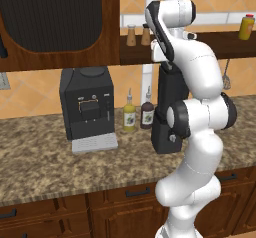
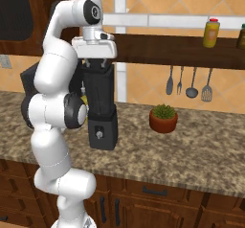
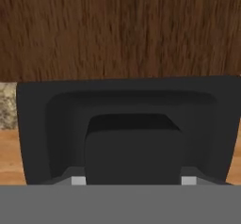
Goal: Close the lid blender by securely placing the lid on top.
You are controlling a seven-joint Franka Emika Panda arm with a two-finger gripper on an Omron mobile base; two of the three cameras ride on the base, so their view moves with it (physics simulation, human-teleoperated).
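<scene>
In the left base view we see the blender standing on the counter, right of two bottles and the coffee machine, largely hidden behind the arm. In the right base view the gripper hangs straight down over the top of the blender, its light grey fingers on either side of the lid's raised centre; a potted plant sits further right on the counter. In the hand view we look down on the lid, a black rounded square with a raised centre, lying right under the hand. The fingers are drawn in on that raised centre, gripping the lid.
</scene>
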